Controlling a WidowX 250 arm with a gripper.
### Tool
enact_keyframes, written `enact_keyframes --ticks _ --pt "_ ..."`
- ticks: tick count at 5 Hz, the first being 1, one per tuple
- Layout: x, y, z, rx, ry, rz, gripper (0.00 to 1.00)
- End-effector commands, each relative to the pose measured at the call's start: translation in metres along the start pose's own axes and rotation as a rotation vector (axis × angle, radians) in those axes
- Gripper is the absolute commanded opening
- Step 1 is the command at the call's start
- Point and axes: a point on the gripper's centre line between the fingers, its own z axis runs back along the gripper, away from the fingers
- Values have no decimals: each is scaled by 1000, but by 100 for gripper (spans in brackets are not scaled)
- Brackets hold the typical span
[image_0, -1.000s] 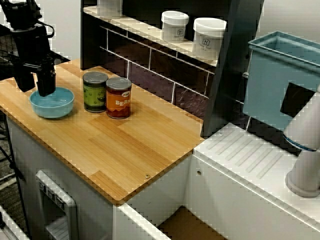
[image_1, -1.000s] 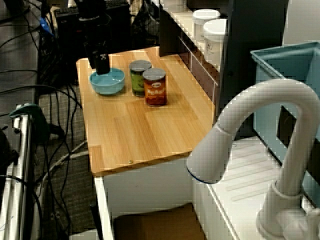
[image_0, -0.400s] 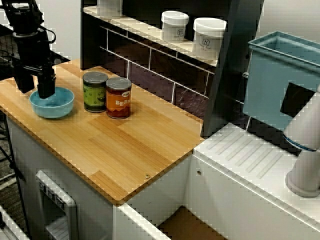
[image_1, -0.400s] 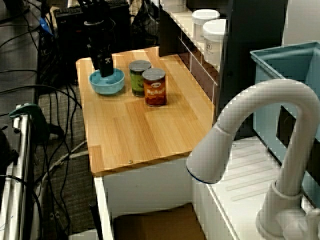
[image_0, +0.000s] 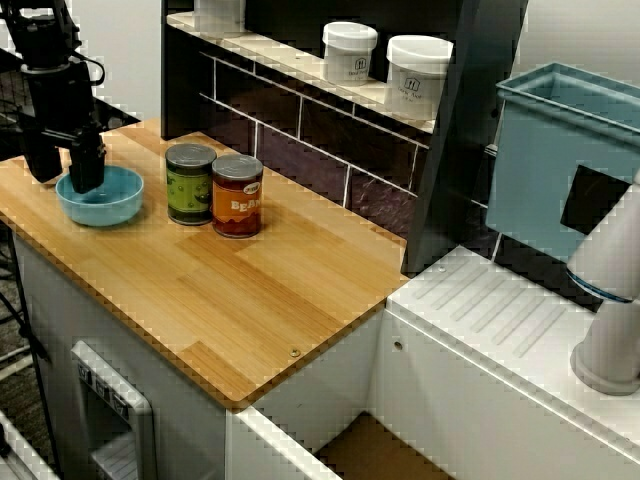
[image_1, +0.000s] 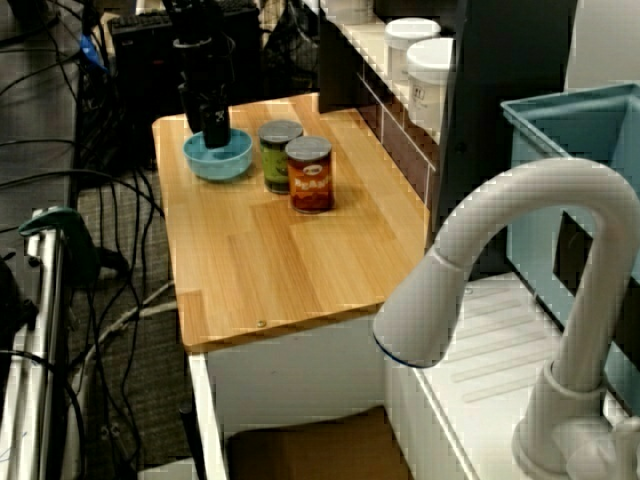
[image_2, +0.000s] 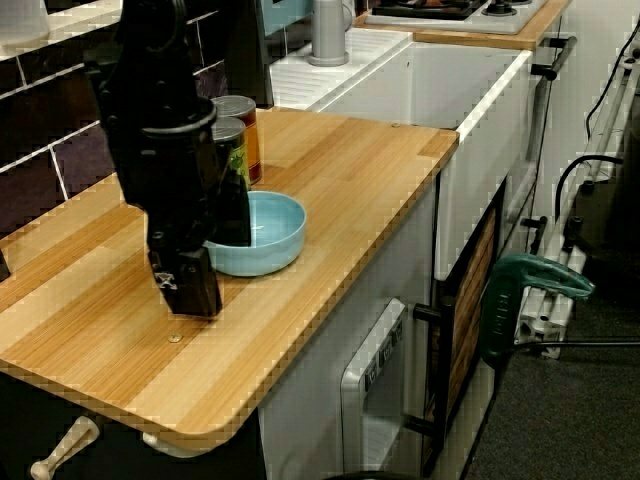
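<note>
The blue bowl (image_0: 108, 197) stands at the left end of the counter (image_0: 250, 290), just left of the green can (image_0: 190, 183) and not touching it. The gripper (image_2: 212, 268) straddles the bowl's left rim, one finger inside and one outside with the wall between them; whether the pads actually press on it cannot be told. Judgement: the bowl looks small, light and rigid, with a smooth wall that may slip or tip under a one-sided hold and could chip, so the rim, taken deep on the wall, is the practical hold.
</note>
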Motion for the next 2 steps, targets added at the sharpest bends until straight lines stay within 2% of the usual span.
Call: enact_keyframes --ticks 1,2 --pt "16 9 19 29 -38 -3 100" --pt "21 12 21 45 -43 -12 100"
